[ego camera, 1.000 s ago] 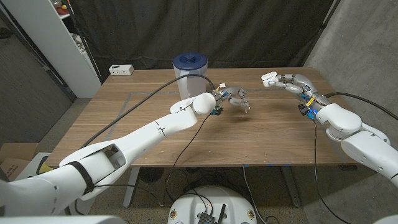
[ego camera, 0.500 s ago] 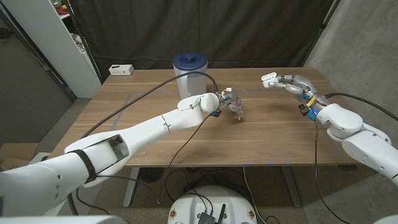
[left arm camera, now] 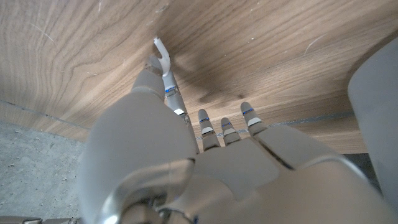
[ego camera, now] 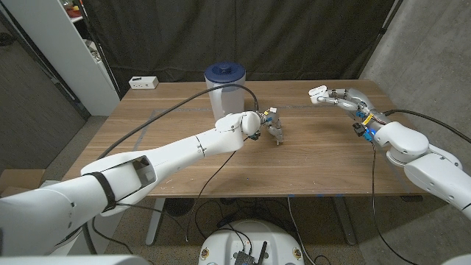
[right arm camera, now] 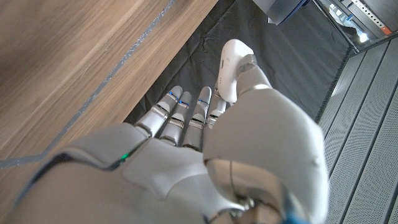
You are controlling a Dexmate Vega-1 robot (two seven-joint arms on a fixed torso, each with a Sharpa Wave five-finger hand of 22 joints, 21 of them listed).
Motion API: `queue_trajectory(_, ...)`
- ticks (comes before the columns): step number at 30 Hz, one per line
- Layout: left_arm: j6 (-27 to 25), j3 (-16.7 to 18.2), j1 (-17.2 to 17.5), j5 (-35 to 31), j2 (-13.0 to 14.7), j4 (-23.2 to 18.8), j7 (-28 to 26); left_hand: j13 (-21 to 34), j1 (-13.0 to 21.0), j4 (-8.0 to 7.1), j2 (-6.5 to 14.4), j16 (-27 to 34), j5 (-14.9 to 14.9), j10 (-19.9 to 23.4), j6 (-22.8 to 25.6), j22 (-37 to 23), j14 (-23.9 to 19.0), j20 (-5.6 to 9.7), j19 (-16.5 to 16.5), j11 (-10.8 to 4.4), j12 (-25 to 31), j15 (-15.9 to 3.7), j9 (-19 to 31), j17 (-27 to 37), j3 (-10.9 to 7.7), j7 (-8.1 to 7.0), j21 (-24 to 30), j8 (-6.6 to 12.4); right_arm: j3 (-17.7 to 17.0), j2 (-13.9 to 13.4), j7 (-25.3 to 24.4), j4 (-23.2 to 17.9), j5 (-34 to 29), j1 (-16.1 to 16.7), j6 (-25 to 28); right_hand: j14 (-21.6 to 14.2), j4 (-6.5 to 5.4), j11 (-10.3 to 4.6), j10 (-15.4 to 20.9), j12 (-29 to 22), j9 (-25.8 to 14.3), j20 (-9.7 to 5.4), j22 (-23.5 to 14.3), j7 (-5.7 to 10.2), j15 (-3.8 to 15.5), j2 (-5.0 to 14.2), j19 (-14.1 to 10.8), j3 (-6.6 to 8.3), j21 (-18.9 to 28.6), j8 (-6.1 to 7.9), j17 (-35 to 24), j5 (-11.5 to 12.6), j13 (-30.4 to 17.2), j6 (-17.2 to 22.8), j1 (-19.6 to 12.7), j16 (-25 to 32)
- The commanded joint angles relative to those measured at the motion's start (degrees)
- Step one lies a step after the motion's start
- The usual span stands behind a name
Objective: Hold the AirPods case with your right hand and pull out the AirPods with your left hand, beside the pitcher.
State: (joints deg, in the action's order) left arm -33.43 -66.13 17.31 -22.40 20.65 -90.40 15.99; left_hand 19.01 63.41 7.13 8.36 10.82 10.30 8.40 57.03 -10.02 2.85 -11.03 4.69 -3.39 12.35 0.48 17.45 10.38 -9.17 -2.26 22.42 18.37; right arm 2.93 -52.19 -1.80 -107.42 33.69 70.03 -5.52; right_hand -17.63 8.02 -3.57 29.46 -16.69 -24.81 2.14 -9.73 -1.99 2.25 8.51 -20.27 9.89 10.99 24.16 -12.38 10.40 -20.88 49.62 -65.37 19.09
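My right hand [ego camera: 340, 96] is raised over the table's far right and grips the white AirPods case [ego camera: 318, 91] between thumb and fingers; the right wrist view shows the case [right arm camera: 231, 65] at the fingertips. My left hand [ego camera: 274, 128] points down at the table just right of the pitcher [ego camera: 224, 89], which is clear with a blue lid. In the left wrist view my left hand [left arm camera: 186, 155] pinches a small white AirPod [left arm camera: 161, 51] at its fingertips, right at the wooden surface. The other fingers are held out straight.
A small white box [ego camera: 143, 82] lies at the table's back left corner. A black cable [ego camera: 176, 110] runs along the left arm over the table. A white cabinet [ego camera: 62, 51] stands off to the left. Grey tape lines mark the wood.
My left hand has dropped towards the table and shifted slightly towards the pitcher, its fingers now turned down. The right hand and the case have stayed put.
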Motion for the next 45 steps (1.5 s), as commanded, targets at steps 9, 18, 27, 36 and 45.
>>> queue_trajectory(9, -0.96, -0.81, -0.4, -0.81, -0.06, 0.78, 0.58, -1.12, -1.33, -0.2, -0.1, 0.29, 0.07, 0.19, -0.59, -0.15, -0.17, -0.18, -0.78, -0.26, 0.25, -0.54, 4.48, 0.0, 0.23, -2.3, -1.26, -0.56, 0.44, -0.03, -0.3, -0.37, 0.23, -0.12, 0.4, 0.08, -0.66, 0.23, 0.29, 0.33, -8.14, 0.21, -0.1, 2.37, 5.66, 0.76, 0.35, 0.94, 0.09, 0.15, -0.19, 0.4, -0.13, 2.74, -0.03, 0.32)
queue_trajectory(18, -1.73, -0.64, 0.19, -0.89, 0.77, -0.73, 0.76, -2.53, -2.53, -0.33, -0.69, 0.02, 0.15, -1.69, -10.2, -0.22, 0.23, -0.34, -1.36, 0.28, -0.13, 0.05, 3.26, 0.01, 0.74, -4.89, -2.72, -5.66, 0.23, 0.06, -0.49, -0.82, 0.3, 0.68, 0.11, 0.11, -0.62, 0.14, 0.29, 0.38, -8.26, 0.16, -0.1, 2.36, 5.69, 0.76, 0.37, 0.98, 0.09, 0.07, -0.19, 0.41, -0.18, 2.64, -0.05, 0.32)
queue_trajectory(27, -3.06, -0.62, 0.63, -1.17, 1.66, -2.47, 1.26, -3.17, -3.65, -0.62, -1.23, 0.12, 0.18, -1.39, -8.79, -0.28, 0.22, -0.01, -1.5, 0.35, 0.21, 0.03, 2.43, 0.08, 1.31, -3.09, -3.5, -5.6, 0.14, -0.01, -0.58, -1.52, 0.16, 1.3, 0.06, 0.15, -0.61, 0.15, 0.28, 0.46, -8.2, 0.18, -0.1, 2.36, 5.73, 0.74, 0.42, 0.99, 0.08, -0.02, -0.19, 0.39, -0.19, 2.76, -0.03, 0.32)
queue_trajectory(36, -4.07, -0.31, 1.16, -1.15, 2.65, -4.12, 1.42, -4.71, -8.56, -2.5, -2.47, 0.54, 0.3, 0.69, -11.17, -0.4, -0.99, 0.13, -2.89, 2.84, 0.87, 0.2, -0.53, 0.35, 3.47, 0.2, -4.47, -8.01, 0.38, -0.24, -0.21, -1.96, -0.05, 1.1, 0.16, 0.14, -0.59, 0.07, 0.31, 0.51, -8.24, 0.27, -0.1, 2.42, 5.82, 0.75, 0.46, 1.03, 0.09, -0.1, -0.18, 0.39, -0.22, 2.76, -0.04, 0.34)
queue_trajectory(45, -1.67, 1.29, 2.48, 0.48, 3.66, -4.91, 0.07, -6.43, -9.77, -2.1, -2.41, 0.16, 0.66, -1.96, -24.76, -0.51, -0.29, -0.37, -3.17, 2.37, -0.13, 0.91, -4.86, 0.26, 3.87, -8.13, -6.32, -8.98, 0.42, -0.63, 0.19, -2.16, -0.08, 0.85, 0.54, 0.2, -0.6, 0.06, 0.34, 0.55, -8.27, 0.38, -0.1, 2.41, 5.79, 0.77, 0.49, 1.04, 0.09, -0.14, -0.19, 0.39, -0.25, 2.84, -0.02, 0.33)
